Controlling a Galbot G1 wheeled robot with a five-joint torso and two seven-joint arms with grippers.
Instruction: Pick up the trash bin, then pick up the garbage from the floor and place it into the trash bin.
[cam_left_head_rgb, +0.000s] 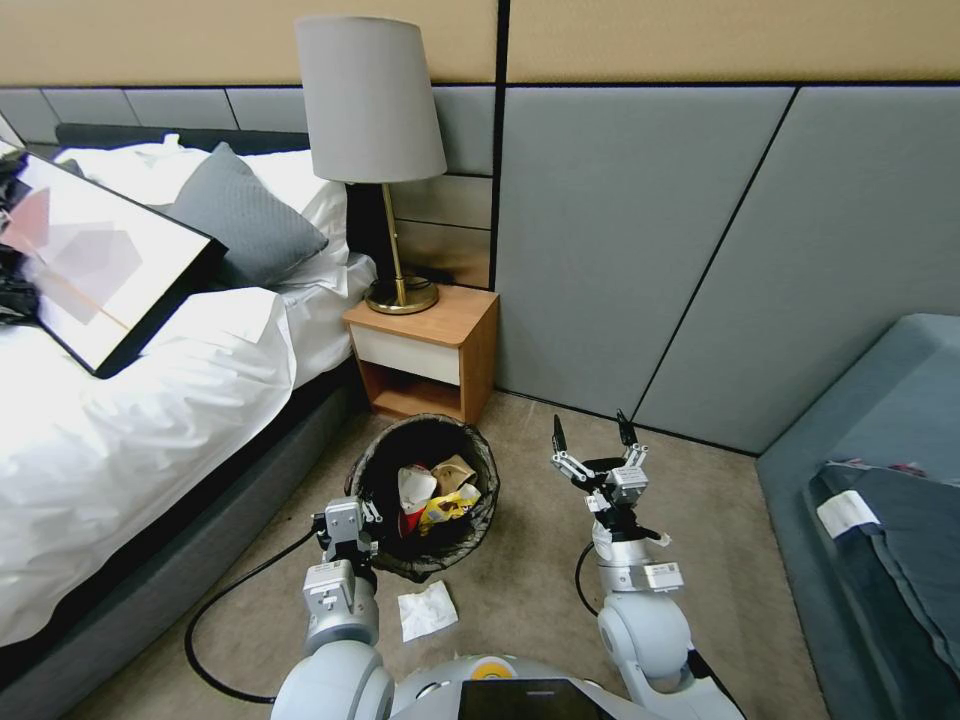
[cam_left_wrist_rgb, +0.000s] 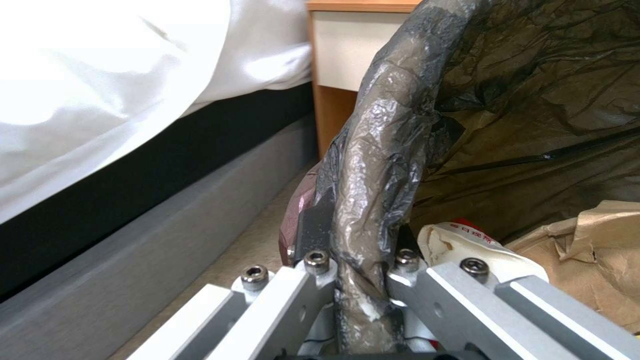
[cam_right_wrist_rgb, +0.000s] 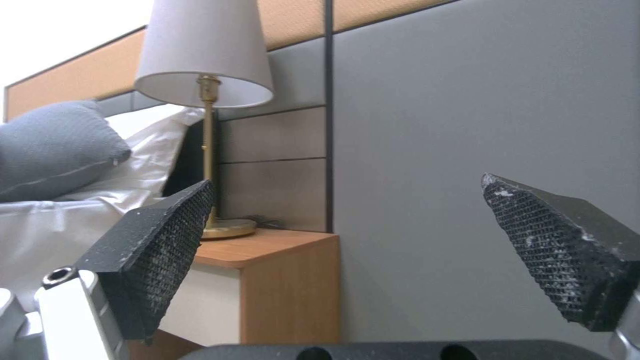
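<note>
Head view: trash bin sits low on the carpet in front of the nightstand, beside the bed; black liner folded over its rim.
Bin contents: garbage inside, with red-and-white wrapper, tan paper and a yellow wrapper visible.
Floor: one white tissue lies on the carpet just beside the bin, on the robot's side of it.
Left end effector: at the bin's near-left rim, in contact with the liner.
Right end effector: raised to the right of the bin, apart from it, fingers spread wide and pointing up, nothing between them.
Surroundings: lamp stands on the nightstand; grey pillow on the bed.
Left wrist view: left end effector closed onto the bin rim, one finger outside and one inside, liner pinched between them.
Left wrist view, contents: white-and-red wrapper and tan paper bag lie in the bin just past the inner finger.
Right wrist view: right end effector wide open, both black pads bare, holding nothing; lamp and nightstand beyond it.
</note>
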